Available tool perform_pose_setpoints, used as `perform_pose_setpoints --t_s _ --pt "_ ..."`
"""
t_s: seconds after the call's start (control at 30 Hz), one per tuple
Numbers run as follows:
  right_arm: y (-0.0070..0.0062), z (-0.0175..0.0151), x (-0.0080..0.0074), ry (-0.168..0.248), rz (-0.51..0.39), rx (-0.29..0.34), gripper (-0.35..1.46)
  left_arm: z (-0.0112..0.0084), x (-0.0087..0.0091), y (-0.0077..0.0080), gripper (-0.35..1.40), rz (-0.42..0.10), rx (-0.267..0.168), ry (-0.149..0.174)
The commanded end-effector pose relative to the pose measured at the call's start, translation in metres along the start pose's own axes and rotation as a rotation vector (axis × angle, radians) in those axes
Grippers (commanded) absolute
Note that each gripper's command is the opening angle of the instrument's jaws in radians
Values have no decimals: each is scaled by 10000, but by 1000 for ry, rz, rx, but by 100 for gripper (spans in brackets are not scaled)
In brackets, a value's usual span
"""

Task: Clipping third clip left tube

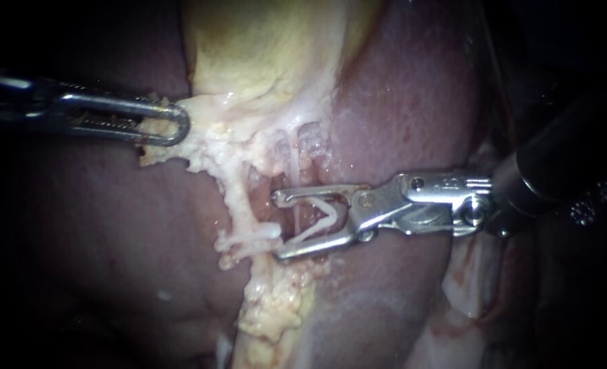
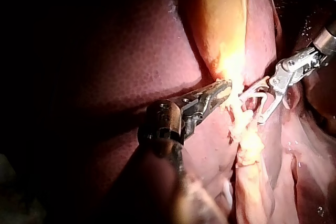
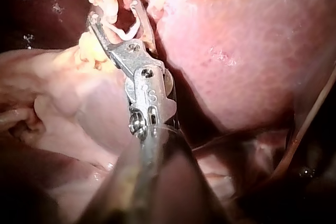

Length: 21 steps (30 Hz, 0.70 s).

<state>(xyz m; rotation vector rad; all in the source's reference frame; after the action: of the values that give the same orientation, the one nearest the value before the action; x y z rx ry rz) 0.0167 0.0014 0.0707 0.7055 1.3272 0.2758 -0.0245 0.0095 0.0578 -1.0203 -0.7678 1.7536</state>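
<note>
Care was the main need of this step, in my judgement. The right instrument (image 1: 279, 225), a silver hinged tool coming in from the right, would have to advance until the tube sat deep in the clip and square across it. Both tips should show past the tube, with no fat caught inside, before any closing. Its jaws stood wide apart yet carried a white V-shaped plastic clip (image 1: 320, 220), one leg against each jaw. A thin pale vertical tube (image 1: 294, 171) passed between these jaws. A thicker pale strand (image 1: 238, 201) lay just beyond the tips, so I could not say surely which one was the left tube. The right tool's jaw end lay nearly level across the dark red liver (image 1: 412, 102). The left instrument (image 1: 180, 126), with slotted steel jaws, reached in level from the left. It was clamped on the pale yellowish fatty tissue (image 1: 211, 140) below the yellow-green gallbladder (image 1: 262, 48).
</note>
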Motion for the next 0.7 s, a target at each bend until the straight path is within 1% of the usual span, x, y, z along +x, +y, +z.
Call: perform_pose_setpoints --t_s 0.03,0.1,0.17,0.33,0.5,0.6,0.7 --pt "1 4 1 8 1 10 48 0 0 0 -35 0 0 0" --pt "2 10 3 23 5 35 47 0 0 0 -35 0 0 0" --pt "4 17 5 25 1 43 46 0 0 0 -35 0 1 0" --pt "12 32 7 26 3 29 46 0 -1 0 -35 0 0 3" --pt "16 43 9 27 3 23 47 1 -1 0 -35 0 -3 2" --pt "20 50 11 40 15 19 47 1 -1 0 -35 0 -2 2" --pt "23 59 14 64 25 35 47 1 -1 0 -35 -6 -2 2"
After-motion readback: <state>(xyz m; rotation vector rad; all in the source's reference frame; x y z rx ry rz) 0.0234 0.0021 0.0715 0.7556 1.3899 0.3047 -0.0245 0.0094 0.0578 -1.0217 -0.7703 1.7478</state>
